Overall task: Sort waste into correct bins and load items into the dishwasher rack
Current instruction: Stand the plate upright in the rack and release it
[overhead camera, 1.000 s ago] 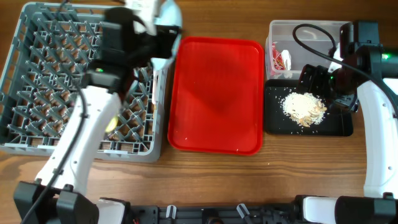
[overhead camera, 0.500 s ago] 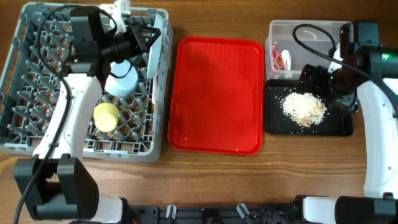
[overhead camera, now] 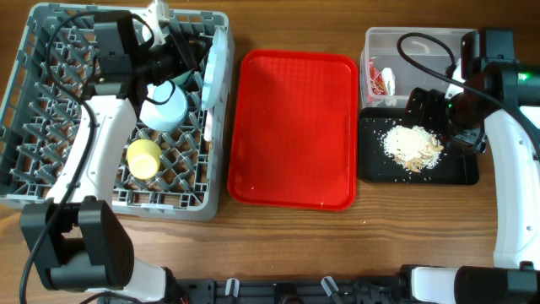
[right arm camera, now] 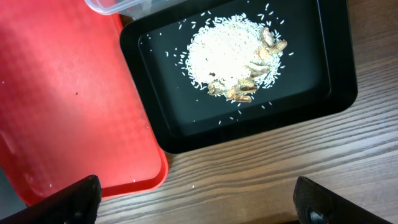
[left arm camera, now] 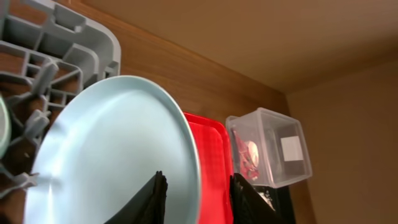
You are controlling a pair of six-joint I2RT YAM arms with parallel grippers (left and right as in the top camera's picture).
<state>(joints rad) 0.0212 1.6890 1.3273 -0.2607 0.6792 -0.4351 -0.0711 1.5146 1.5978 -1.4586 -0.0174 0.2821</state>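
1. Wooden table [overhead camera: 422,228], overhead view: dishwasher rack [overhead camera: 34,110] at the left, red tray [overhead camera: 291,127] in the middle, bins at the right. The waste looks sorted, with the wrapper [overhead camera: 384,82] in the clear tub [overhead camera: 422,38] and the food scraps [right arm camera: 236,56] in the black tray [right arm camera: 311,106].
2. The white plate [overhead camera: 216,72] stands on edge along the rack's right wall. It is just beside a mint bowl [overhead camera: 164,108] and near the yellow cup [overhead camera: 143,158].
3. Left gripper [left arm camera: 199,182]: jaws partly apart, straddling the plate's rim. The wrist view shows a gap between the rim and the finger on the tray side, so the plate is probably not clamped.
4. Risk: if the plate is not seated between pegs, it could tip onto the bowl or over the wall towards the red tray.
5. Risk: a slanted withdrawal could hook the rim on a finger and drag the plate out.
6. Right gripper [right arm camera: 199,205]: wide open and empty, over the black tray. A careless sweep would scatter loose grains.
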